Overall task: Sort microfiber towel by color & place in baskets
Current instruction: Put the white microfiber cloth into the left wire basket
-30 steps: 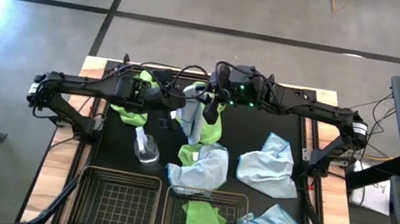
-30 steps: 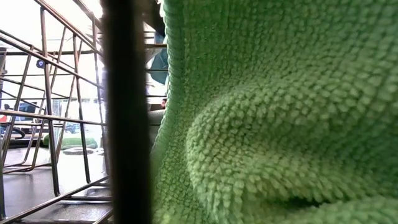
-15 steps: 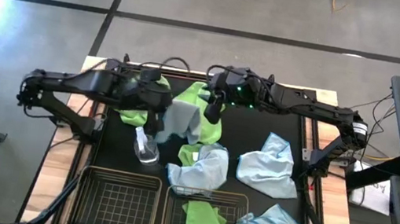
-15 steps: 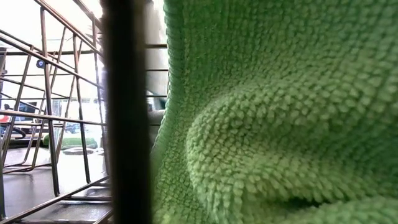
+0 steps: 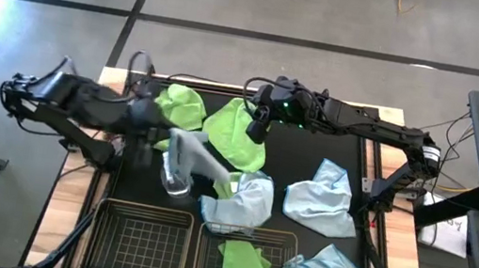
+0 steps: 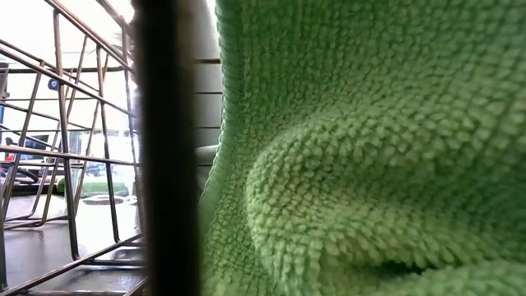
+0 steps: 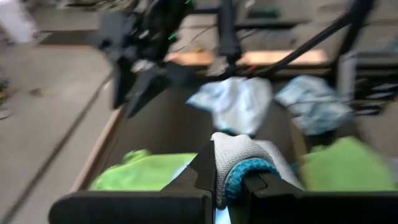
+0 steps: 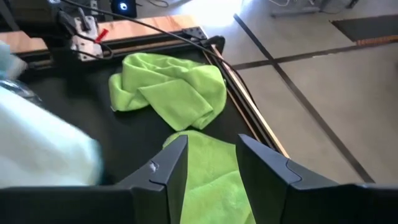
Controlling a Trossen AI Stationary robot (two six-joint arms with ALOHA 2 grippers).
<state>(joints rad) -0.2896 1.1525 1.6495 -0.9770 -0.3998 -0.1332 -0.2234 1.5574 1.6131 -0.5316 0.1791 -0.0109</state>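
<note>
Pale blue cloth is trailing from the left gripper [image 5: 166,133] — its fingers are pinching the towel [image 5: 194,153], which is stretching rightward over the bottle [image 5: 174,179]. The empty basket [image 5: 139,245] is lying just below, nearest this arm. Farther right, the right gripper [image 5: 257,127] is hovering spread above a green towel [image 5: 235,133].

No readable text, label, brand, number or sign in any view.
</note>
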